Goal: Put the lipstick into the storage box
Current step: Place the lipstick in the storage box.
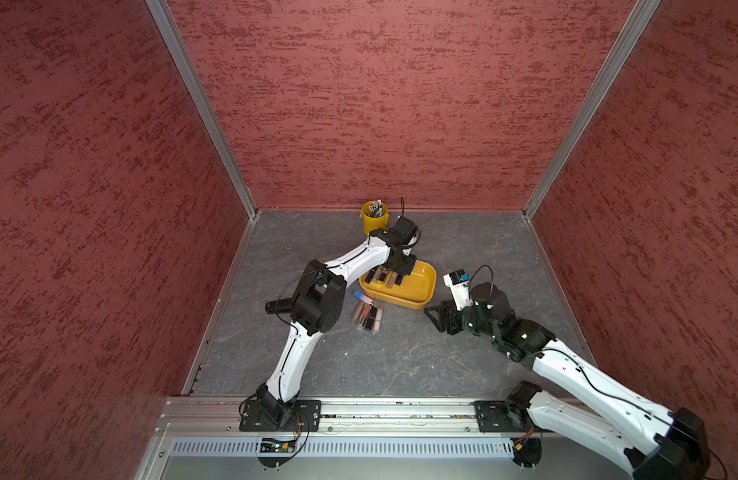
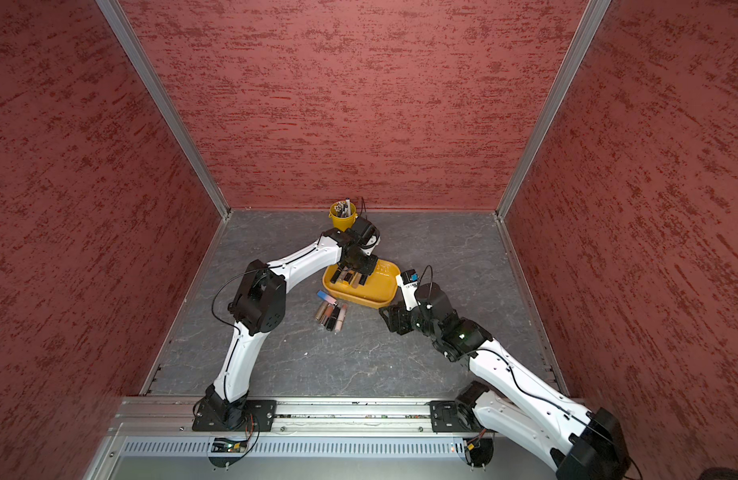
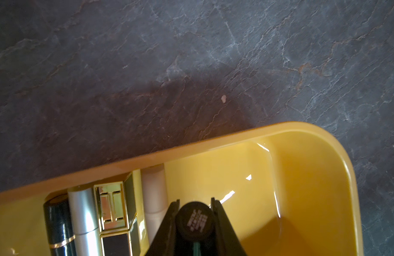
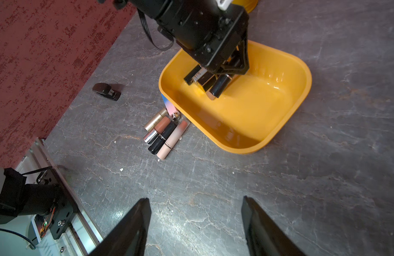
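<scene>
Loose lipsticks (image 1: 368, 315) lie on the bench (image 1: 400, 365) just in front of the storage box's left end. Over the box's middle, toward the back, the left fingers (image 3: 223, 221) clench a black lipstick (image 3: 195, 221). This looks like the placing step; next, lower and release. Right fingers (image 4: 133, 221), spread empty, hover right of it.

Light is even and fairly bright, falling from above — shadows are soft. In the left wrist view a dim reddish shadow lies on the table (image 3: 147, 106) beside the storage box (image 3: 302, 133), whose glossy floor carries white glare streaks; the nearest lipstick (image 3: 195, 221) looks slightly soft.
</scene>
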You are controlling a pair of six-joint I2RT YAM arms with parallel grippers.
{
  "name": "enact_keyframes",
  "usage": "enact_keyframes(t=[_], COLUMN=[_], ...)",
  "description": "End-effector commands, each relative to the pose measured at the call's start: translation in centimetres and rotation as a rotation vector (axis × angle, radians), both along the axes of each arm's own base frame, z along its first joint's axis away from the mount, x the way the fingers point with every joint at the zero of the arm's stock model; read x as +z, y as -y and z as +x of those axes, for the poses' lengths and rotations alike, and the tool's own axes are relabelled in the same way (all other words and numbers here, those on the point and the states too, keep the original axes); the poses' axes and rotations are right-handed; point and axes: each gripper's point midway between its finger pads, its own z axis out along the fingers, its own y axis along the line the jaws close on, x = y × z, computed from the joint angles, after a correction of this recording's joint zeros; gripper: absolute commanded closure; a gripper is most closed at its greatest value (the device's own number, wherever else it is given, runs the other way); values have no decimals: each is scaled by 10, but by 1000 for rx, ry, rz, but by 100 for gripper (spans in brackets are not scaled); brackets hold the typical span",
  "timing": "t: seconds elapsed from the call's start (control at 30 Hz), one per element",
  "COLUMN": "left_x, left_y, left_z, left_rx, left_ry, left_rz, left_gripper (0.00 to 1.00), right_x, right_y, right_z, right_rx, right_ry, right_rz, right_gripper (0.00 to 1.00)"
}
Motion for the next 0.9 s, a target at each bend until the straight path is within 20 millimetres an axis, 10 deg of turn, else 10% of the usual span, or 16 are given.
enact_keyframes(t=[0.0,0.87], left_x=[-5,-39], left_y=[4,-8], left_z=[6,23], left_rx=[-16,-5], left_ry=[10,8], left_rz=[9,110], left_gripper=[92,78], right_x=[12,-1], right_y=[1,-9], right_z=[8,16], right_rx=[0,40], right_ry=[103,93], right_rz=[7,-28], right_gripper=[31,30])
